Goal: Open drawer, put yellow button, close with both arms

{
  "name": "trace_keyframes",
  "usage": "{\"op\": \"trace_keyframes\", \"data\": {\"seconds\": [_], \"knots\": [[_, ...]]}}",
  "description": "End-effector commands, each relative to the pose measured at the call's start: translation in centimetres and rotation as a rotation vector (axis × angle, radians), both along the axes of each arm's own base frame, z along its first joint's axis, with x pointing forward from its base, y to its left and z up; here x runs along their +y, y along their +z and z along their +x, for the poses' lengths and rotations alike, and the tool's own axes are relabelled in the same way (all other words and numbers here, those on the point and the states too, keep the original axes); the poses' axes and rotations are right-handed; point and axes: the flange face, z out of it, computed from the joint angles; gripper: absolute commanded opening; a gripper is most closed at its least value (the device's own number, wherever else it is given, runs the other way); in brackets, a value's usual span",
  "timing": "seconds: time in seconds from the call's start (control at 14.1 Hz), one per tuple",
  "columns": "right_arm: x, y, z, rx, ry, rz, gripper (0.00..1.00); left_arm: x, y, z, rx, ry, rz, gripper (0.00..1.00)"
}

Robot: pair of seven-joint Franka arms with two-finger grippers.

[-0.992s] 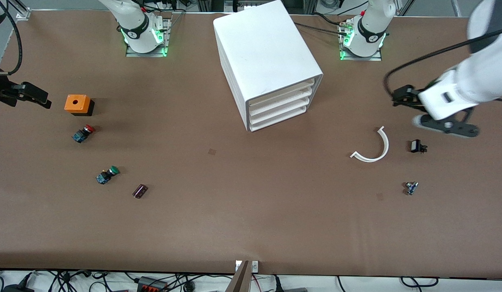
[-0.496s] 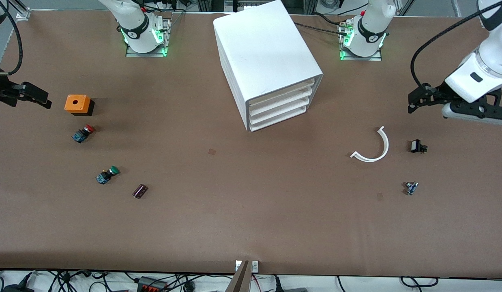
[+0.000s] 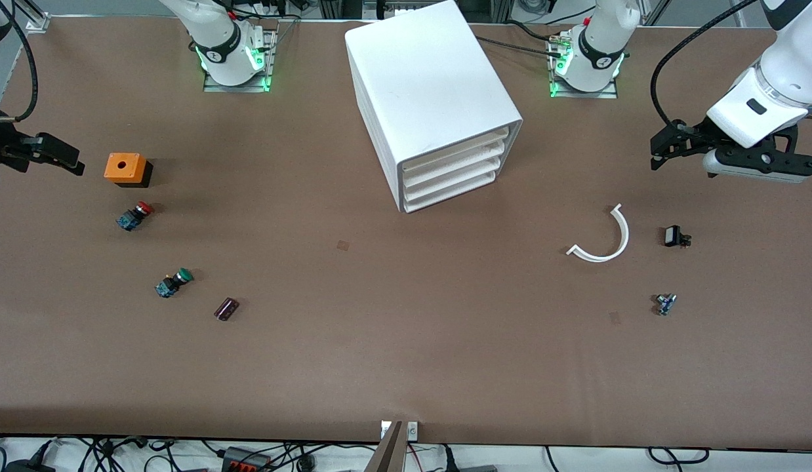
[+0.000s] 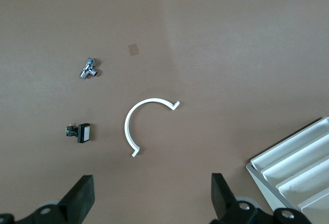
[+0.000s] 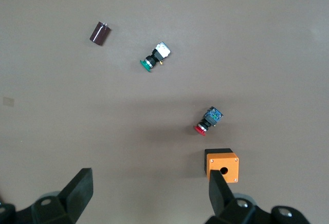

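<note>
Front view: all drawers shut, no yellow button visible; left gripper point(image 3: 656, 152) and right gripper point(image 3: 68, 160) hover over the tabletop point(image 3: 406, 341), fingers spread wide. Task is not finished; drawer still to be opened, yellow button still to be found.

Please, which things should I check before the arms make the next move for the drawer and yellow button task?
1. Drawer pulled out: not ok, it sits shut, flush with the three lower ones.
2. Yellow button found: cannot tell; only the red-capped button and green-capped button show.
3. Left claw open, holding nothing: ok, over the table's left-arm end.
4. Right claw open, holding nothing: ok, over the right-arm end, by the orange box.
</note>
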Motion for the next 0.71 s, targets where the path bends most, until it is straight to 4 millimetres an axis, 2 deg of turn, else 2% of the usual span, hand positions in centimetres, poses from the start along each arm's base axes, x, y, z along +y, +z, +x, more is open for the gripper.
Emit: {"op": "trace_keyframes", "data": {"seconds": [0.0, 0.21, 0.64], "knots": [[0.08, 0.27, -0.91, 0.000, 0.013, 0.004, 1.00, 0.43, 1.14, 1.13, -0.018, 0.013, -0.011, 1.00], [0.16, 0.11, -0.81, 0.002, 0.015, 0.004, 1.00, 1.21, 0.76, 1.50, -0.006, 0.025, -0.010, 1.00], [0.34, 0.12, -0.78, 0.000, 0.018, 0.005, 1.00, 1.05, 0.38, 1.66, 0.003, 0.022, -0.007, 1.00]]}}
